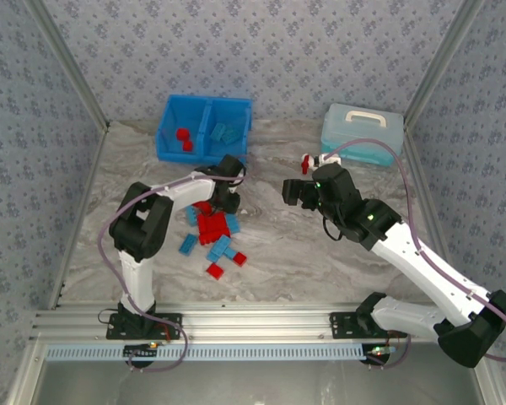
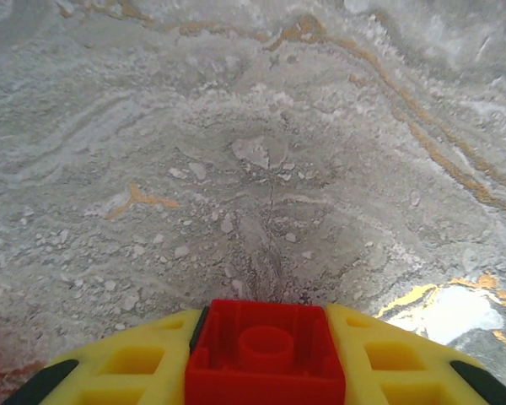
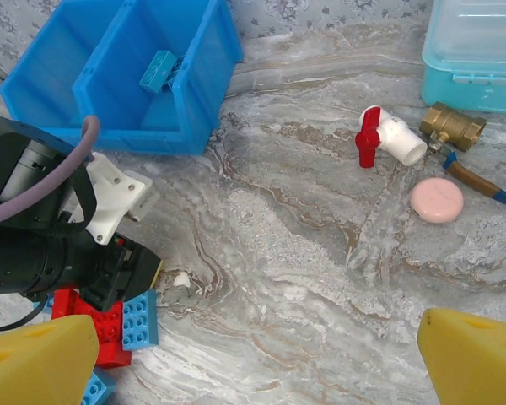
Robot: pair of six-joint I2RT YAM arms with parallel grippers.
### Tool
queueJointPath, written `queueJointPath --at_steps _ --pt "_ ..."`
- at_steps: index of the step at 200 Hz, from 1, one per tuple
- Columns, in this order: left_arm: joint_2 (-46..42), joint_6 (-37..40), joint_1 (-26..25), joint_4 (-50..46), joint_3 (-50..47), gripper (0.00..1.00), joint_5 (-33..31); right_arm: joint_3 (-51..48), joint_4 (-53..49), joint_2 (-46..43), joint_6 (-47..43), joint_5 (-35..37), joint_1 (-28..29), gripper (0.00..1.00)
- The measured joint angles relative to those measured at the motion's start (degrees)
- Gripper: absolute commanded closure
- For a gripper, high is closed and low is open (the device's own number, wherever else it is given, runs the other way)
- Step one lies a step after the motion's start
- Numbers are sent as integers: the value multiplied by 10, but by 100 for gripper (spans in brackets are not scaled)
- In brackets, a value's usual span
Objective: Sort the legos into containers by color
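Left tool [image 2: 266, 364] clamps a square red plastic brick [image 2: 266, 350] near the blue plastic bin [image 1: 175, 153] — right tool [image 3: 253, 359] (farther off) gapes.

red lego [image 2: 266, 359] cut by bottom edge; teal box [image 3: 476, 38] cropped top-right

Grey marbled tabletop [image 1: 304, 261], blue floral-patterned walls [image 1: 278, 51], aluminium frame posts [image 1: 70, 63], even light

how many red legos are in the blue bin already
2, both in the left compartment of the blue bin: one red lego toward the back wall, another just in front of it. The bin's walls may hide more.
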Motion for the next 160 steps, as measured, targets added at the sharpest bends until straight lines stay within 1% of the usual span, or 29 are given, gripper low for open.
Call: queueJointPath --at_steps 21,36,55,77,90,112,135,160 --pt "-38 -10 10 0 1 68 0 0 -1 0 4 0 0 0" --pt "-73 -17 29 -1 16 68 -5 0 -3 -2 7 0 0 0" --pt "-88 -28 69 -1 74 69 -16 0 -5 -5 12 0 0 0" --pt "-80 -49 132 1 158 69 -22 0 -8 -8 19 0 1 0" --pt "-53 -61 168 -6 224 68 -26 0 -9 -9 22 0 3 0" --pt "39 -76 216 -28 368 68 -43 0 -14 -17 30 0 7 0" --pt "143 -91 237 -68 498 66 -45 0 -24 -31 45 0 11 0" --pt "244 -103 250 -120 602 59 -30 -1 -33 -43 57 3 15 0"
